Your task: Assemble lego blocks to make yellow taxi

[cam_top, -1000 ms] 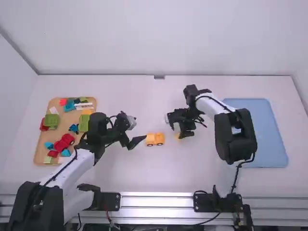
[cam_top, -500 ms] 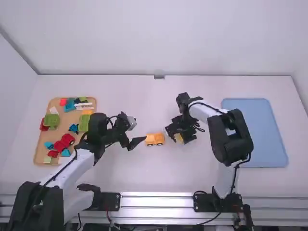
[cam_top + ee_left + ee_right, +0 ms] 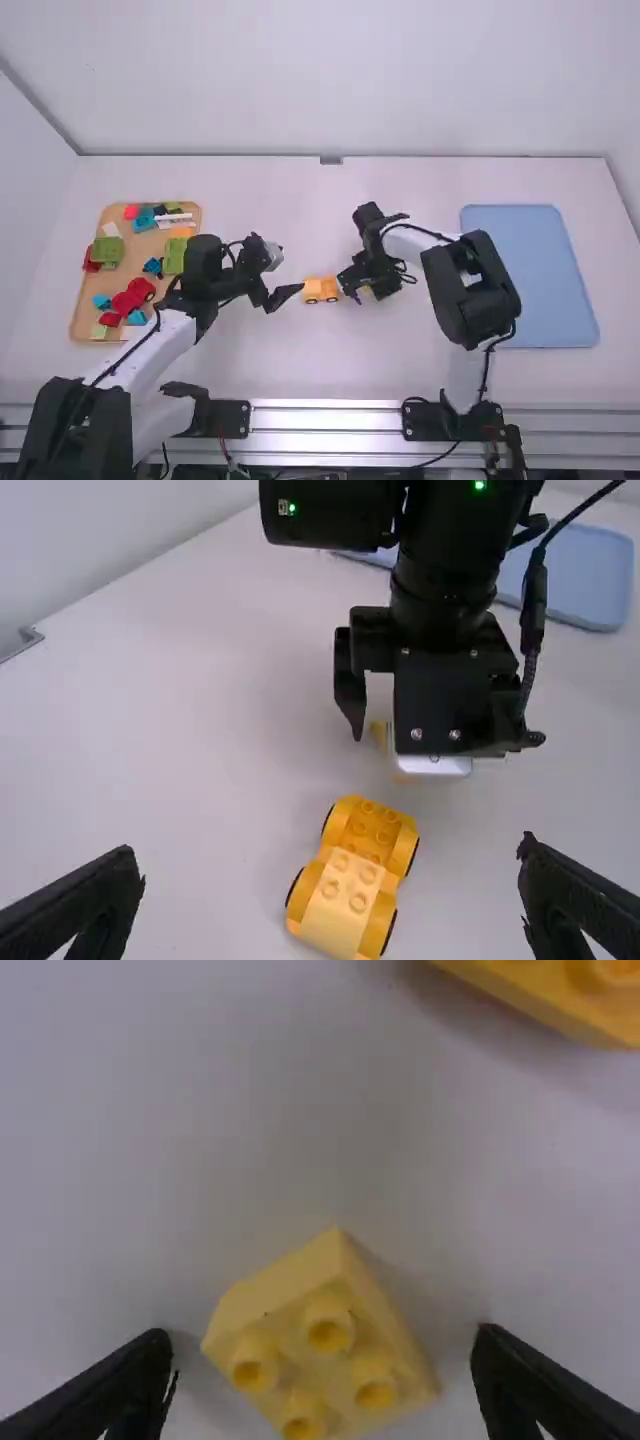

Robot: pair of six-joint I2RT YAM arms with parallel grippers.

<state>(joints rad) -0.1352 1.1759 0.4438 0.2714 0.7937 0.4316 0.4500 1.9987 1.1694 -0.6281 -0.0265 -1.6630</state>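
"See the small yellow block (image 3: 320, 1350) with four studs? It's lying on the table (image 3: 300, 350), between the fingers of the right gripper (image 3: 322, 1345)."

"Has it got hold of it?"

"No, it's wide, with a gap on either side. The angle worries me: the block sits cornerwise, so closing like that could catch its corners and spin it, or bring it up crooked."

"Then it wouldn't line up with the taxi's studs."

"Right. And the orange-yellow wheeled base (image 3: 355, 875) is near that gripper, standing loose. A careless sideways move could knock it askew."

"Couldn't the left gripper (image 3: 329, 855) steady it?"

"It could, I'd think, but it's wide too, near the base and gripping nothing. If nothing braces that base, I'd expect a push from above to roll it off on its wheels before the studs bite."
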